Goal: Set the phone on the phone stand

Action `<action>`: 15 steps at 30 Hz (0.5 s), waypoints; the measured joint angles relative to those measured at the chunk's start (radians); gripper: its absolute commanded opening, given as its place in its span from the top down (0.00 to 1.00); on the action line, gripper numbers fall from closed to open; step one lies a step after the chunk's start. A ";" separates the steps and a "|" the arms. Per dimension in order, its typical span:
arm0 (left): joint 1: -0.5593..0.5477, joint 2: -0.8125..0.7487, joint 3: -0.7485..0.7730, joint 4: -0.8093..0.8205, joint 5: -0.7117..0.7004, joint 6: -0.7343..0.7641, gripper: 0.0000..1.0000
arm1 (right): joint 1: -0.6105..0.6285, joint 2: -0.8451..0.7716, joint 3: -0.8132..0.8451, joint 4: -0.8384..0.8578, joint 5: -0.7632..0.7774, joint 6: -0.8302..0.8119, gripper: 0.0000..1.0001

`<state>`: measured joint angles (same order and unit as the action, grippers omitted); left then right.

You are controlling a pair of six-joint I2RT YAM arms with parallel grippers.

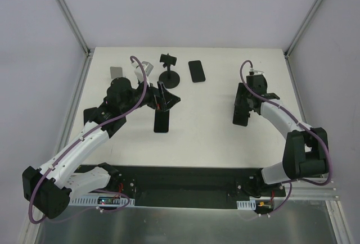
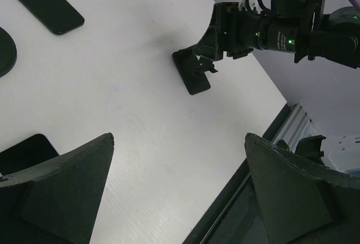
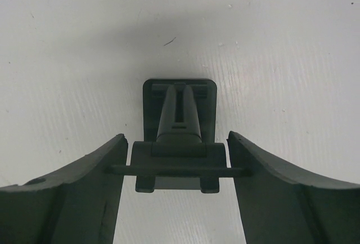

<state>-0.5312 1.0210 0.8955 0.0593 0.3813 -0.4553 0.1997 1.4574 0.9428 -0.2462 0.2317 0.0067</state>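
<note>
Nearest on the white table (image 1: 214, 143), left of centre: a flat black slab (image 1: 161, 122), phone-like but too dark to name for certain, lying bare and gripped by nothing. Just beyond it, the left gripper (image 2: 179, 154), spread wide and empty, hovering high over the tabletop. Over to the right at about the same depth, the right gripper (image 3: 176, 140), pointed down with its fingers straddling a black folding wedge-shaped stand (image 3: 179, 103). No gap on either side there, so squeezing, not merely flanking. Base plate of that wedge seemingly resting on the table.

Farther back, in a row towards the far edge:
- On the left, a small silver-white stand (image 1: 145, 67).
- Next, the black phone stand (image 1: 169, 76) with round disc base, short pole and small clamp on top, upright, nothing in the clamp.
- Just right of it, a black rectangular phone (image 1: 196, 71) lying flat, near the disc but apart from it.

Judged from this, barely begun: no phone lifted, none in either gripper, clamp unfilled. Left to do: grasp the phone, carry it to the disc-based stand, seat it in the clamp, release. Probably also needed first: backing the right gripper away from the wedge, which looks like the wrong stand for the job.
</note>
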 measured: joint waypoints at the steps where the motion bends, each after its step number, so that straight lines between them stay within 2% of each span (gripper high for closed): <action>1: 0.000 0.000 0.000 0.000 0.000 0.000 0.01 | 0.000 -0.006 -0.005 0.000 0.001 0.000 0.99; 8: 0.000 0.000 0.000 -0.001 0.000 0.000 0.01 | -0.008 -0.026 -0.016 -0.002 -0.030 -0.038 0.99; 15: 0.000 0.000 0.006 -0.003 0.000 0.000 0.01 | -0.017 -0.134 -0.096 -0.018 -0.113 -0.067 0.99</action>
<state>-0.5312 1.0210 0.9020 0.0559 0.3809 -0.4549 0.1829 1.3239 0.8471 -0.2642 0.1192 -0.0601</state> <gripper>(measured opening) 0.990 0.708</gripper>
